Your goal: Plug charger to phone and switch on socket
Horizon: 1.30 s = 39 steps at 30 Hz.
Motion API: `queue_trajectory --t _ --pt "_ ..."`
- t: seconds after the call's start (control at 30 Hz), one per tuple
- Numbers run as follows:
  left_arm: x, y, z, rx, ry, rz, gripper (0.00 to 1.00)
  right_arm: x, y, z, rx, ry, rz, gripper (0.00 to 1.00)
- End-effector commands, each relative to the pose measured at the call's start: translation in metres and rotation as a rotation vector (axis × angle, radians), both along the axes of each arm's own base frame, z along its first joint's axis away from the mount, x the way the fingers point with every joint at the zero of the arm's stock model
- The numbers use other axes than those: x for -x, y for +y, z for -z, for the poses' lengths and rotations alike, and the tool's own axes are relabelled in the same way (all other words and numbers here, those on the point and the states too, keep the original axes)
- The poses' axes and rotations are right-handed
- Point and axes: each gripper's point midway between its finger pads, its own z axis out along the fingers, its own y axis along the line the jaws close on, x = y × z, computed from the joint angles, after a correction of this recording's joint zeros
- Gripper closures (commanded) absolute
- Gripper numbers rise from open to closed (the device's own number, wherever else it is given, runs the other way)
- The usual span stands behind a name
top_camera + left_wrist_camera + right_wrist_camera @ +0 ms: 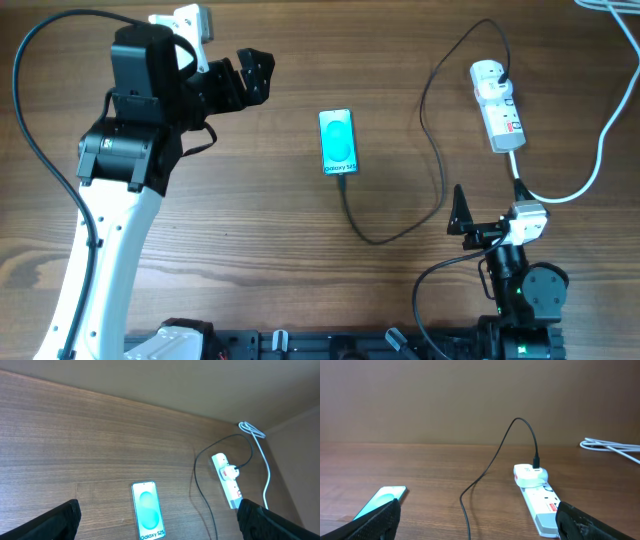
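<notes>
1. Presently, the left gripper (257, 76) hangs over the far left part of the table (250, 220). Its jaws are spread fully apart and there is nothing between them.
2. Right gripper (478, 508): low over the near right part of the table, jaws likewise wide apart, gripping nothing.
3. Phone (338, 142): lies flat near the table's middle, cyan screen up, white text strip at its near end. It is well apart from both grippers.
4. Charger (432, 120): the thin black cable leaves a white adapter (487, 75) plugged into the socket's far end. It loops down across the wood and curves back to meet the phone's near end. Whether the tip is seated cannot be told.
5. Socket (497, 118): lies at the far right, beyond the right gripper and clear of it. Its thick white lead (590, 170) runs off to the right. The switch position cannot be told.
</notes>
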Motion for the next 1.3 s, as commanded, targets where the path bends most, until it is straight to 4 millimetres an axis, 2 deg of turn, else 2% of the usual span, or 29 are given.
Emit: queue_trajectory --t 0.0,0.87,1.03,1.13,1.17,1.2,1.27 --pt "0.001 0.003 -0.002 -0.008 -0.013 -0.004 0.00 0.000 -0.002 -0.002 0.019 -0.013 0.014 0.00" --pt "0.002 0.003 -0.004 -0.008 -0.017 -0.005 0.00 0.000 -0.002 -0.002 0.019 -0.014 0.014 0.00" --pt "0.009 0.004 -0.017 -0.003 -0.052 -0.005 0.00 0.000 -0.002 -0.002 0.019 -0.014 0.014 0.00" --pt "0.020 0.006 -0.035 0.004 -0.100 -0.007 0.00 0.000 -0.002 -0.002 0.019 -0.014 0.014 0.00" --pt "0.021 0.012 -0.039 -0.010 -0.116 -0.035 0.00 0.000 -0.002 -0.002 0.019 -0.014 0.014 0.00" --pt "0.019 0.031 -0.043 -0.058 -0.139 -0.130 0.00 0.000 -0.002 -0.002 0.019 -0.014 0.014 0.00" --pt "0.022 0.055 -0.053 -0.102 -0.174 -0.236 0.00 0.000 -0.002 -0.002 0.019 -0.014 0.014 0.00"
